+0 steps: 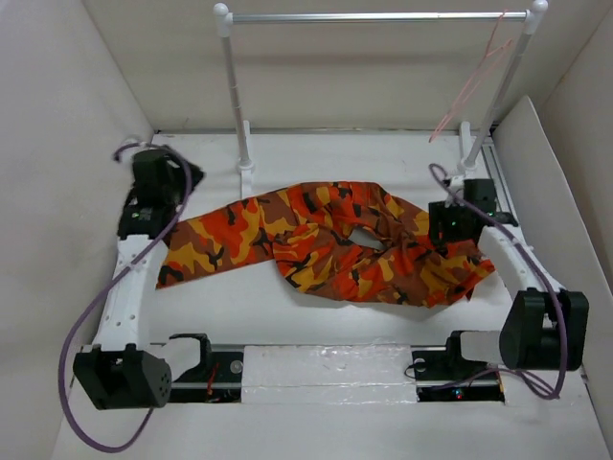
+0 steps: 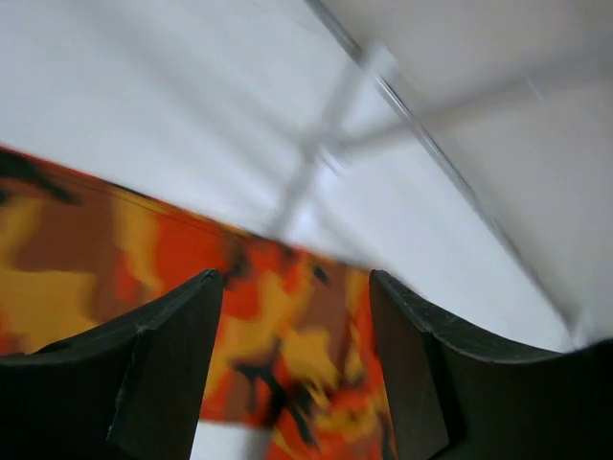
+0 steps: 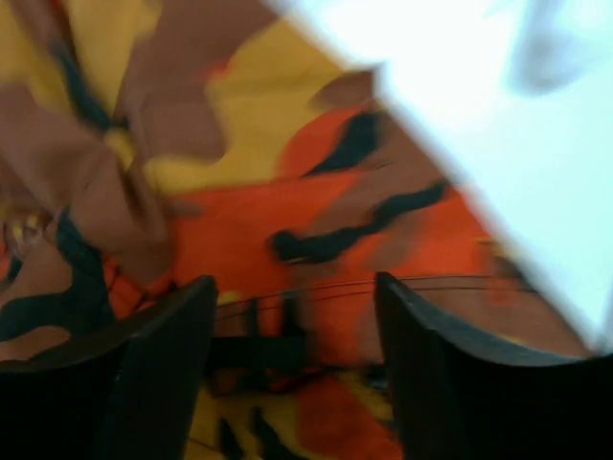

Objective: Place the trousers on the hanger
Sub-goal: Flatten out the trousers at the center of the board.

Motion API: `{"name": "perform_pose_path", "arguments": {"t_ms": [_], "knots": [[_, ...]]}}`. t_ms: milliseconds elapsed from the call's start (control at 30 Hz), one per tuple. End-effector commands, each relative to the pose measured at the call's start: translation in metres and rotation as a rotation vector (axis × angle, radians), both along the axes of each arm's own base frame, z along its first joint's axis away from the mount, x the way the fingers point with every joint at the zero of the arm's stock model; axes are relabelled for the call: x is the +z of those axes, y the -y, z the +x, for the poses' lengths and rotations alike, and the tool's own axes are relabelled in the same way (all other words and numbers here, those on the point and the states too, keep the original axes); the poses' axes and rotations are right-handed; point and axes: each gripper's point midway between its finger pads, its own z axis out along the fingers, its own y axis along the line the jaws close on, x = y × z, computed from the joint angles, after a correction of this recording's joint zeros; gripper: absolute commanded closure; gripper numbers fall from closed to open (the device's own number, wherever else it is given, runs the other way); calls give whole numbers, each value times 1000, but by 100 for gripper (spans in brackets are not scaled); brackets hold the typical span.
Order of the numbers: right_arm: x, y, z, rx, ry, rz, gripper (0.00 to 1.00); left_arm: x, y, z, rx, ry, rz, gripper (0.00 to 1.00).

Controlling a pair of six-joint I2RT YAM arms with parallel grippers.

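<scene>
The camouflage trousers (image 1: 326, 244) lie crumpled across the middle of the table, one leg stretching left. The pale-pink wire hanger (image 1: 471, 81) hangs from the right end of the silver bar (image 1: 374, 16). My left gripper (image 1: 184, 177) is open above the left leg end; in the left wrist view the cloth (image 2: 287, 335) shows between its open fingers (image 2: 168, 355). My right gripper (image 1: 448, 235) is open just over the waist end; in the right wrist view the cloth (image 3: 306, 220) fills the space between its fingers (image 3: 163, 364), not gripped.
The rack with white posts (image 1: 235, 96) stands at the back of the table. White walls enclose the table on the left, right and back. The arm bases and a white strip (image 1: 326, 369) sit at the near edge.
</scene>
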Motion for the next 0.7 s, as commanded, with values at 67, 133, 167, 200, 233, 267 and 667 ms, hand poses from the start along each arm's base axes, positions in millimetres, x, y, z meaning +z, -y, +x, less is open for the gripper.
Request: {"name": "perform_pose_path", "arguments": {"t_ms": [67, 133, 167, 200, 233, 267, 667], "knots": [[-71, -94, -49, 235, -130, 104, 63, -31, 184, 1, -561, -25, 2, 40], [-68, -132, -75, 292, -113, 153, 83, -46, 252, -25, -703, -58, -1, 37], [-68, -146, -87, 319, -115, 174, 89, -55, 276, -28, -766, -72, -28, 35], [-72, -157, -102, 317, -143, 205, 90, -61, 293, -34, -811, -80, -48, 32], [-68, -179, -120, 397, -146, 210, 90, -65, 316, -44, -871, -85, -68, 27], [-64, -183, -133, 410, -162, 215, 87, -74, 334, -43, -909, -84, -77, 26], [-10, -87, -55, 120, -14, 38, 25, -171, 416, -17, -1070, -257, -112, 57]]}}
